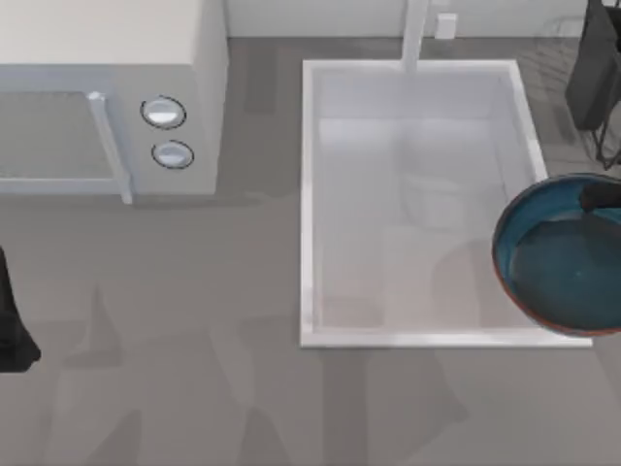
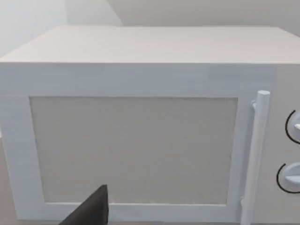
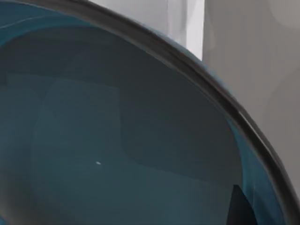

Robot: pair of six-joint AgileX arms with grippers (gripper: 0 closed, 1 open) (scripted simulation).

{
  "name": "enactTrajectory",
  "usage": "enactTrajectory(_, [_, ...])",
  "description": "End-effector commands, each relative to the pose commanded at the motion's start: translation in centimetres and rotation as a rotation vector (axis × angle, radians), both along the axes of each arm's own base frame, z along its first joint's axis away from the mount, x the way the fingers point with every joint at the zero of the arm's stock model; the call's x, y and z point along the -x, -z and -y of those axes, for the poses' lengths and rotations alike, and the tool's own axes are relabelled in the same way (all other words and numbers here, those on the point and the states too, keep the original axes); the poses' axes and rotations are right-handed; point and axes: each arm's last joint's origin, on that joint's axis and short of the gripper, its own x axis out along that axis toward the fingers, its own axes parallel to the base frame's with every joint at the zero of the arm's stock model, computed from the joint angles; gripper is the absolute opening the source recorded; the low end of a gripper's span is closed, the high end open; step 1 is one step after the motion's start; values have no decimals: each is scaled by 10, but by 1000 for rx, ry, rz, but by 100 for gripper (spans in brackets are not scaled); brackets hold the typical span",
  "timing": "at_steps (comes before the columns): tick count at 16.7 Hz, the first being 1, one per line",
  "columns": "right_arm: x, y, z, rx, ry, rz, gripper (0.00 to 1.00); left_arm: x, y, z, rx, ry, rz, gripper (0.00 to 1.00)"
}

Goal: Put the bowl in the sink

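Teal bowl (image 1: 558, 267) under right hand (image 1: 600, 199), overlapping sink (image 1: 309, 194) rim

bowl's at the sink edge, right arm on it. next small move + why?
Probably carry the bowl a little further toward the top view's left before lowering. It overlaps the sink's right rim, mostly outside the basin, so letting go now would likely drop it on the rim. The right gripper is at the bowl's far edge; the left gripper sits parked at the table's left edge.
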Motion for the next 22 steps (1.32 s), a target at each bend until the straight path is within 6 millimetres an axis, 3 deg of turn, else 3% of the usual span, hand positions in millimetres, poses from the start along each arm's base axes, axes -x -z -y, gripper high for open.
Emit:
enactTrajectory(6, [-24, 18, -23, 42, -76, 198, 0, 0, 0, 0, 0, 0, 0, 100])
enactTrajectory(13, [-52, 66, -70, 108, -170, 610, 0, 0, 0, 0, 0, 0, 0, 100])
enactTrajectory(17, [-52, 86, -96, 104, -168, 915, 0, 0, 0, 0, 0, 0, 0, 100])
enactTrajectory(22, [-34, 83, -113, 55, -86, 1255, 0, 0, 0, 0, 0, 0, 0, 100])
